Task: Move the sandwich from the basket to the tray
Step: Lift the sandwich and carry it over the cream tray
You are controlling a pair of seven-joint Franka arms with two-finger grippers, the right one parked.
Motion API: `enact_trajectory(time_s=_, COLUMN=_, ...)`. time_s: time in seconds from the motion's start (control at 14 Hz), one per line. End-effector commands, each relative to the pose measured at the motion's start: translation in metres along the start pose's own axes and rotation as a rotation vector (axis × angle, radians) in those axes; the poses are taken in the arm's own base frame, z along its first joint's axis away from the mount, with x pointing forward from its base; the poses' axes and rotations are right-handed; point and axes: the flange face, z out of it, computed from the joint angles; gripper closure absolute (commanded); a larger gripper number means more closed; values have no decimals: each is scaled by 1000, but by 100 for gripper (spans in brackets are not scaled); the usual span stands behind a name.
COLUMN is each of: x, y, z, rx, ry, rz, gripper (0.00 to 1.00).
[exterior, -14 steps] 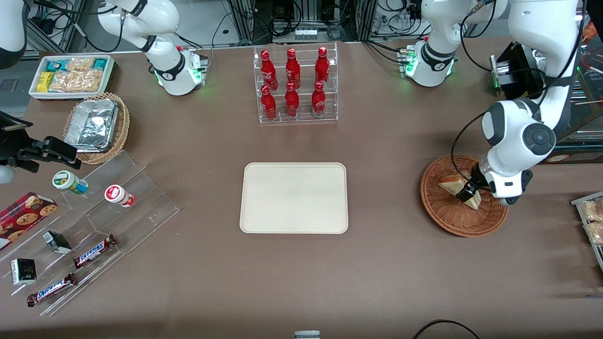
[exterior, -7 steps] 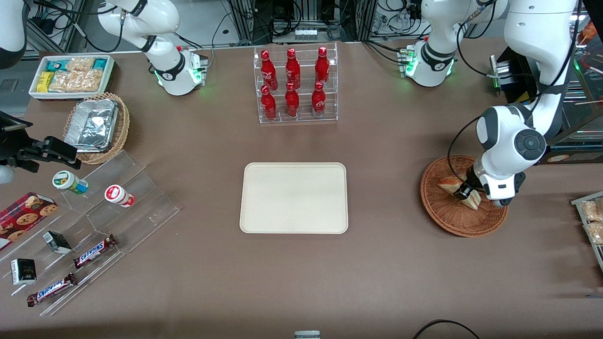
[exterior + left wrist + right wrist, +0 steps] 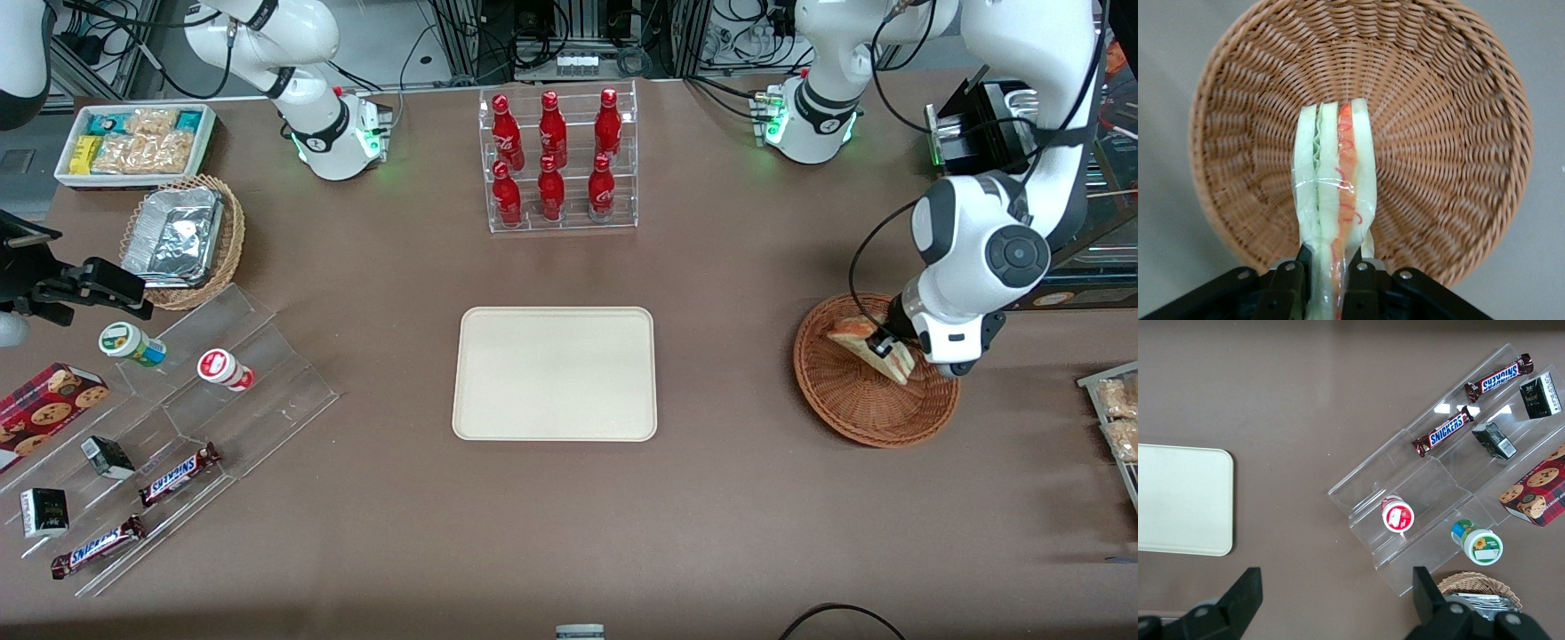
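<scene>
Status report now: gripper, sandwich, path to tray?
Gripper shut on triangular cream-bread sandwich, over reddish-brown wicker basket. Flat cream rectangular tray bare. Nothing between basket and tray.

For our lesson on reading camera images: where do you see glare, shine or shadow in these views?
Front view: the foil container glints, and the tray throws only a thin soft shadow. Left wrist view: the sandwich wrapper shows a shiny crease above the gripper, whose jaws pinch it over the evenly lit basket. Right wrist view: the clear stand carries small bright reflections.

The front camera looks steeply down over the whole surface [image 3: 711, 533]. The left wrist camera hangs close above the basket [image 3: 1458, 133], which both views share [image 3: 876, 400].
</scene>
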Motion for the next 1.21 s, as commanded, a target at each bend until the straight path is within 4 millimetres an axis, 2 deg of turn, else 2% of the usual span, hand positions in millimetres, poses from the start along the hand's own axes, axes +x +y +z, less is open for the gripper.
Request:
enact_trajectory(time_s=0.0, x=-26, y=27, z=-59, rx=54, ry=15, rz=74, gripper=88)
enact_trajectory(time_s=0.21, x=-66, y=73, z=-122, rx=58, ry=33, rz=163, gripper=88)
enact_trajectory(time_s=0.36, x=-93, y=100, z=-142, rx=40, ry=50, rz=225, gripper=88)
enact_trajectory(time_s=0.43, x=-107, y=111, z=-146, rx=29, ry=60, rz=257, gripper=88)
enact_trajectory(time_s=0.57, x=-144, y=150, z=-144, rx=11, ry=84, rz=352, gripper=88)
enact_trajectory(time_s=0.71, x=-181, y=197, z=-128, rx=-11, ry=111, rz=439, gripper=88)
enact_trajectory(time_s=0.86, x=-216, y=234, z=-104, rx=-26, ry=129, rz=508, gripper=88)
enact_trajectory(time_s=1.14, x=-264, y=273, z=-52, rx=-82, ry=165, rz=600, gripper=87)
